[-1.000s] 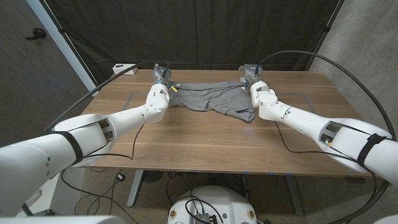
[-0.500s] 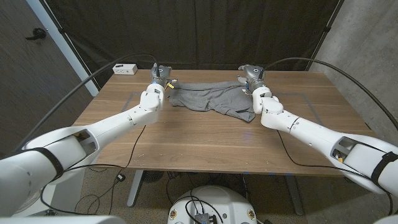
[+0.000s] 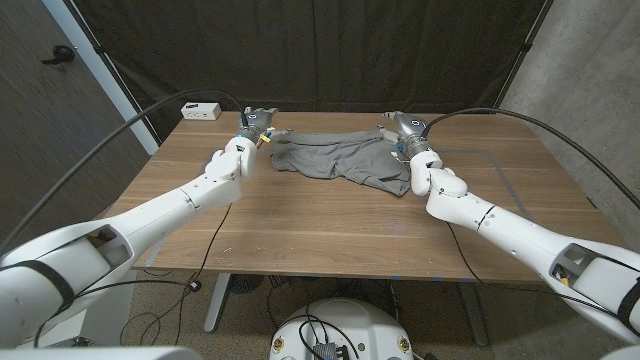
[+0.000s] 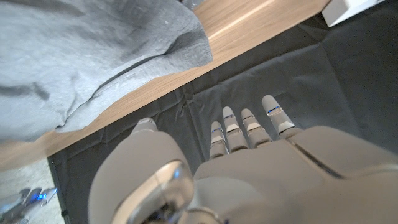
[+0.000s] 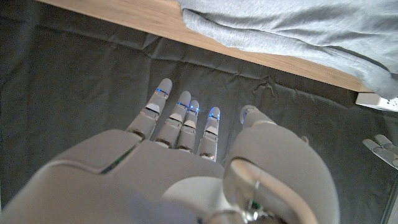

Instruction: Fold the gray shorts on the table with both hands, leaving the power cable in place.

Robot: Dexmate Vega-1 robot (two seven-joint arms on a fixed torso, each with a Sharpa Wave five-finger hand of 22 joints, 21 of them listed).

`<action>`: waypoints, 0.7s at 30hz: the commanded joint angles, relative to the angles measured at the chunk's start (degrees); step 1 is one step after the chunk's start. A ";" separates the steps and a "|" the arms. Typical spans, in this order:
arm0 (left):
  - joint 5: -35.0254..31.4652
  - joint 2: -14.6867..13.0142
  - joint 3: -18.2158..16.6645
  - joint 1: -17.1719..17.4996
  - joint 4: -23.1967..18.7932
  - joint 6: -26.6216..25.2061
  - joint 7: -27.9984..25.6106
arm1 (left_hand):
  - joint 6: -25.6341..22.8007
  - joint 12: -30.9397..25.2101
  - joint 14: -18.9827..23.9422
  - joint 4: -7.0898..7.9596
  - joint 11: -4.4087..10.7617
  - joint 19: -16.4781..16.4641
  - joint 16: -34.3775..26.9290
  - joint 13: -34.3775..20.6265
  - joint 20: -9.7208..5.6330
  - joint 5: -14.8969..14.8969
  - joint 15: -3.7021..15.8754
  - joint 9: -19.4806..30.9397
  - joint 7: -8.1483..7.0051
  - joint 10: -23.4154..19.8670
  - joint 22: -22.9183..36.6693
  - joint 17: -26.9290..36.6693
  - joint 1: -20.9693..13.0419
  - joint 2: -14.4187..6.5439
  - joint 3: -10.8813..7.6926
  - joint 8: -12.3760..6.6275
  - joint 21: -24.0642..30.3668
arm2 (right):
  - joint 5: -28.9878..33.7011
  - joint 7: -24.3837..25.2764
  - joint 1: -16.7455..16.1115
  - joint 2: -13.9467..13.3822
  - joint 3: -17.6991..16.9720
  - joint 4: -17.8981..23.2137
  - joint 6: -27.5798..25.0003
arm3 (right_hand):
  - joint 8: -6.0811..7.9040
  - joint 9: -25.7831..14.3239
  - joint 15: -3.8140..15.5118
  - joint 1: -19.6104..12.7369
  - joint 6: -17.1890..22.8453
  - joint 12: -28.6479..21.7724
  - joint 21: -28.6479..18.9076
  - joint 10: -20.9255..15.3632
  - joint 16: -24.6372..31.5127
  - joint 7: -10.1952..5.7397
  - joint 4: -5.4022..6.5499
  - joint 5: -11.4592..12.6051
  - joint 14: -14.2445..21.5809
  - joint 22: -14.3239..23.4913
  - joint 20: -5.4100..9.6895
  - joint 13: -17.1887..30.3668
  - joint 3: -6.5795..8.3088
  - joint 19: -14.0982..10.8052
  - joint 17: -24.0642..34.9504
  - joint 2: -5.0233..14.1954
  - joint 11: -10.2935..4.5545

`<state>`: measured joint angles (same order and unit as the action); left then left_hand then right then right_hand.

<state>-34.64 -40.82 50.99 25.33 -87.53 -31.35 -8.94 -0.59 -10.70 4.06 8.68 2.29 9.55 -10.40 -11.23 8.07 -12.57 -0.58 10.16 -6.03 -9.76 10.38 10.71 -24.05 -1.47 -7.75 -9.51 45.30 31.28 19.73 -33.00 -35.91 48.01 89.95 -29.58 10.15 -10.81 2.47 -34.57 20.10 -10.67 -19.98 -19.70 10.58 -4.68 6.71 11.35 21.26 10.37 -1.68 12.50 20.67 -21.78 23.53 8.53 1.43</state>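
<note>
Both hands (image 3: 257, 125) (image 3: 404, 127) hover open, flanking the gray shorts (image 3: 340, 158).

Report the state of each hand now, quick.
Left hand: open, fingers extended past the table's far edge, holding nothing.
Right hand: open, fingers extended, holding nothing; gray shorts untouched.

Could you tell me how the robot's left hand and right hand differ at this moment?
The left hand is by the gray shorts at their left end, near the white power strip; the right hand is at their right end. In the head view the left hand sits slightly nearer the table's far edge. Both are open, fingers extended, holding nothing.
</note>
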 commanded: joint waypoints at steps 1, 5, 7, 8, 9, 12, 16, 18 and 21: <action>7.61 -4.50 -9.42 8.58 -7.53 7.04 0.26 | 6.15 0.42 -5.55 -0.20 0.05 4.69 0.59 0.07 -1.50 -1.30 -0.37 0.01 0.05 5.33 -0.01 -0.28 2.13 0.52 1.74 -0.25 -2.25 | -4.57 -0.83 -5.97 -2.73 -4.07 6.39 4.84 | 0.00 -0.13 0.84 2.51 -1.78 0.35 1.13 2.15 -0.42 0.65 1.13 0.18 -2.58 0.01 0.63 -0.30 -0.27 1.46 -1.09 0.25 -0.13; 7.59 -5.29 -9.71 9.42 -8.74 6.80 1.77 | 9.02 0.58 -9.23 -0.65 0.81 5.81 0.70 0.31 -3.17 -1.94 0.15 -0.04 1.47 9.26 -0.17 -0.55 2.69 0.94 2.66 -0.25 -3.78 | -3.89 -1.44 -6.88 -2.87 -3.97 7.32 4.22 | 0.08 -0.06 1.09 4.25 -3.01 0.40 2.14 3.73 -0.70 1.57 1.53 0.36 -4.96 -0.16 0.80 -0.63 -0.65 2.68 -2.36 0.24 -0.70; 7.65 -5.57 -9.92 9.86 -9.12 6.75 2.20 | 9.59 0.57 -9.84 -0.81 0.85 5.98 0.71 0.35 -3.20 -2.07 0.20 -0.05 1.73 9.88 -0.20 -0.60 2.64 1.04 2.80 -0.23 -4.07 | -4.00 -1.61 -7.24 -2.81 -4.06 7.38 4.43 | 0.14 -0.02 1.28 4.60 -3.26 0.34 2.65 4.03 -0.88 1.76 1.47 0.44 -6.06 -0.22 0.99 -0.74 -0.66 3.45 -2.91 0.21 -0.75; 7.39 -5.75 -9.84 9.95 -9.32 6.56 2.56 | 9.65 0.54 -9.96 -0.85 0.84 6.00 0.71 0.36 -3.19 -2.09 0.22 -0.05 1.83 9.92 -0.21 -0.61 2.62 1.08 2.83 -0.25 -4.13 | -4.31 -2.42 -7.31 -3.07 -4.04 7.54 4.84 | 0.06 -0.01 1.25 4.74 -3.62 0.38 2.79 4.32 -0.83 1.84 1.45 0.48 -6.26 -0.24 1.05 -0.78 -0.66 3.57 -3.13 0.23 -0.84; 7.12 -5.96 -9.74 10.04 -9.45 6.58 2.82 | 9.71 0.49 -10.03 -0.95 0.92 6.07 0.66 0.38 -3.25 -2.14 0.30 -0.05 2.13 10.00 -0.22 -0.63 2.54 1.16 2.87 -0.30 -4.24 | -4.16 -2.63 -7.45 -3.17 -3.92 7.63 4.98 | 0.06 0.02 1.39 4.92 -3.88 0.39 3.02 4.60 -0.86 1.89 1.40 0.53 -6.76 -0.28 1.15 -0.85 -0.64 3.82 -3.47 0.23 -1.09; 6.02 -6.49 -9.29 10.11 -9.91 6.10 4.07 | 9.73 0.41 -10.19 -1.22 1.06 6.26 0.58 0.41 -3.22 -2.24 0.32 -0.06 2.35 10.22 -0.26 -0.67 2.29 1.42 2.98 -0.42 -4.50 | -3.38 -2.06 -8.04 -2.81 -3.75 7.73 4.57 | 0.03 0.04 1.41 5.10 -4.22 0.38 3.32 4.88 -0.80 1.94 1.34 0.58 -7.07 -0.30 1.00 -0.91 -0.62 4.25 -3.83 0.25 -1.16; 4.18 -6.87 -8.51 9.93 -10.19 5.52 5.52 | 9.97 0.25 -10.54 -1.94 1.16 6.60 0.48 0.46 -2.72 -2.46 0.44 -0.06 2.75 10.49 -0.33 -0.73 1.59 2.36 3.32 -0.57 -5.02 | -2.99 -2.38 -8.65 -2.65 -3.63 8.05 4.11 | -0.04 0.07 1.18 5.30 -4.83 0.31 3.75 5.08 -0.76 1.57 1.22 0.66 -7.57 -0.33 0.54 -0.99 -0.55 4.83 -4.36 0.27 -1.19; 3.65 -6.90 -8.39 9.95 -10.30 5.32 6.02 | 10.11 0.05 -10.79 -2.77 0.94 6.47 0.35 0.49 -2.02 -2.77 0.12 -0.05 3.27 10.68 -0.37 -0.77 0.67 3.58 3.78 -0.74 -5.42 | -2.69 -2.54 -8.96 -2.53 -3.60 8.36 3.34 | -0.03 0.09 1.23 5.36 -5.08 0.25 3.93 5.13 -0.75 1.21 1.12 0.70 -7.84 -0.35 0.39 -1.03 -0.49 5.00 -4.65 0.28 -1.21; 2.46 -6.99 -8.04 9.92 -10.40 5.03 6.57 | 10.11 -0.21 -10.88 -3.98 0.74 5.98 0.15 0.52 -0.99 -3.42 -0.38 -0.02 3.82 10.82 -0.40 -0.79 -0.84 5.40 4.53 -0.99 -5.92 | -2.88 -2.45 -9.44 -2.40 -3.68 8.24 3.59 | 0.04 0.11 1.23 5.42 -5.21 0.20 4.24 5.22 -0.73 1.19 0.98 0.75 -8.13 -0.36 0.18 -1.07 -0.41 5.45 -5.00 0.28 -1.31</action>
<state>-29.37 -46.70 42.52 34.53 -96.55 -25.78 -5.23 9.41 -10.43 -6.44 5.57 3.05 9.82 -9.93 -10.65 6.21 -15.24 -0.52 10.12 -2.84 0.85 9.85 9.85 -24.07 2.38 -3.60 -10.03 39.63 27.95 17.92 -40.30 -38.44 44.55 97.02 -25.50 10.15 -10.65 2.33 -29.41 15.23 -10.35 -15.95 -14.81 9.74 -3.49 7.93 11.70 13.64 9.86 -1.44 11.45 19.90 -16.98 18.64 8.77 0.00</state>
